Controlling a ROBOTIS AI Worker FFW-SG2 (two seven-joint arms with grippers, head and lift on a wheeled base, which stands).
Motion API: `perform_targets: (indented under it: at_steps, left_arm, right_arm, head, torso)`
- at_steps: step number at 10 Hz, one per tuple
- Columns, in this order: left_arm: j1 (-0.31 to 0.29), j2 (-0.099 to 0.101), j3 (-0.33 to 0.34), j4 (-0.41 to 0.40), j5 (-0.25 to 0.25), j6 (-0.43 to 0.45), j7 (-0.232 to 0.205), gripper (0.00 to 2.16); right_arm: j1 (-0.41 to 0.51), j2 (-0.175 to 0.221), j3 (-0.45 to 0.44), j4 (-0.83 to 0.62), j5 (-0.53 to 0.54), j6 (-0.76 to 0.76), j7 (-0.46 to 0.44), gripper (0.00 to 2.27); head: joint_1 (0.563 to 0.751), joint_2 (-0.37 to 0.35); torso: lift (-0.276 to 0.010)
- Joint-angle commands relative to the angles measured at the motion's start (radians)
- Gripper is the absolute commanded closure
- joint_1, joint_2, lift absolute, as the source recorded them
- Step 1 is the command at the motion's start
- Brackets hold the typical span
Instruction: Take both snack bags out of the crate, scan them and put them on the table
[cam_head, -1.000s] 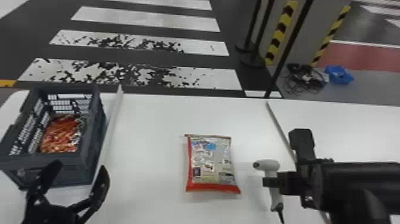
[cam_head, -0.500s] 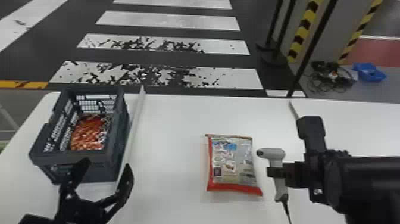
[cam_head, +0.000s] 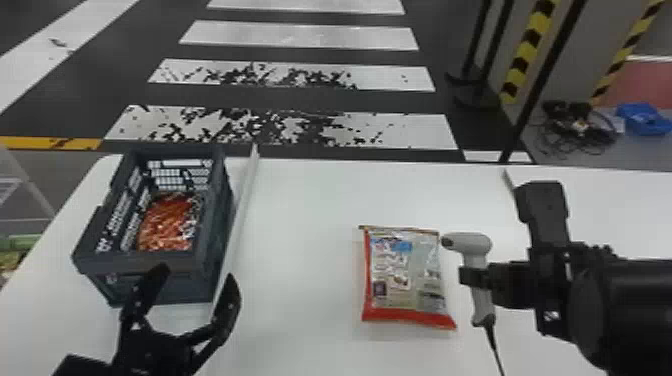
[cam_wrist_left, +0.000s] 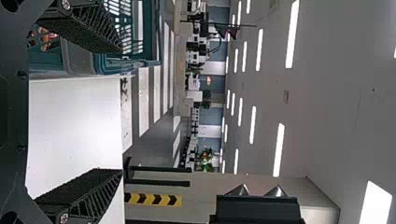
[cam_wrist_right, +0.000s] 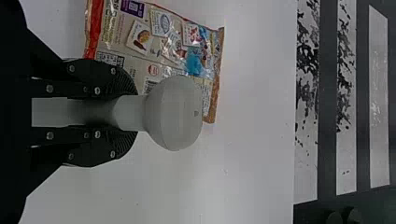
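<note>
I have the left pincer (cam_head: 196, 276) at the near side of the crate (cam_head: 140, 264), its two fingers spread wide with nothing between them. The left wrist view agrees: a broad gap between the fingers (cam_wrist_left: 88, 28), one of them in front of the crate's side. I can't tell from here whether that finger touches it.

The crate stands on the left part of the counter (cam_head: 310, 215), open at the top. Inside it I see one snack bag, orange-red and shiny (cam_head: 167, 222). A pale strip (cam_head: 242, 210) runs along the counter just beside the crate's right side.

The other snack bag (cam_head: 407, 272) lies flat on the counter between the crate and the scanner, much nearer the scanner. Its printed panels face up, and a red band crosses its near end.

My right pincer (cam_head: 467, 277) is closed around the grip of the white scanner (cam_head: 475, 244), one finger on either side of it in the right wrist view. The scanner is upright just to the right of that bag, its dark nose turned toward the bag's side. A dark cable (cam_head: 496, 350) trails from the bottom of the grip. Past the counter, the dark floor (cam_head: 300, 52) carries white stripes.
</note>
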Motion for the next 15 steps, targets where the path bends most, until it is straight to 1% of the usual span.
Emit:
perform_targets:
  at_steps: [1,2,5,7,9,10,13,15]
  left_arm:
    - [0.0,0.0,0.0,0.0,-0.001,0.0,0.0,0.08]
    - [0.0,0.0,-0.002,0.0,0.0,0.0,0.0,0.08]
    - [0.0,0.0,-0.003,-0.002,-0.001,0.0,-0.002,0.08]
    - [0.0,0.0,-0.003,0.0,0.0,0.0,0.0,0.08]
    - [-0.002,0.0,-0.003,0.005,-0.001,0.0,0.0,0.08]
    - [-0.003,0.0,-0.005,0.006,-0.001,0.0,0.0,0.08]
    - [-0.003,0.0,-0.005,0.009,-0.001,0.0,0.0,0.08]
    - [-0.003,0.0,-0.005,0.014,-0.001,-0.006,0.0,0.08]
  right_arm:
    - [0.004,-0.003,0.001,-0.008,0.005,0.002,0.009,2.24]
    - [0.003,-0.006,0.001,-0.008,0.01,0.002,0.027,2.24]
    - [-0.014,-0.016,0.012,0.009,0.075,0.002,0.141,2.24]
    - [-0.003,-0.026,0.015,0.024,0.135,0.002,0.223,2.24]
    - [0.015,-0.029,0.015,0.024,0.166,0.002,0.266,2.24]
    - [0.026,-0.029,0.017,0.024,0.172,0.002,0.282,2.24]
    - [0.046,-0.029,0.038,0.026,0.18,0.002,0.291,2.24]
    - [0.044,-0.029,0.044,0.057,0.18,0.002,0.292,2.24]
  head:
    - [0.695,-0.023]
    - [0.695,-0.023]
    - [0.695,-0.014]
    - [0.695,-0.013]
    - [0.695,-0.018]
    - [0.695,-0.019]
    - [0.695,-0.016]
    - [0.695,-0.009]
  torso:
    - [-0.094]
    - [-0.094]
    - [-0.094]
    - [-0.094]
    - [-0.094]
    - [-0.094]
    - [-0.094]
    - [-0.094]
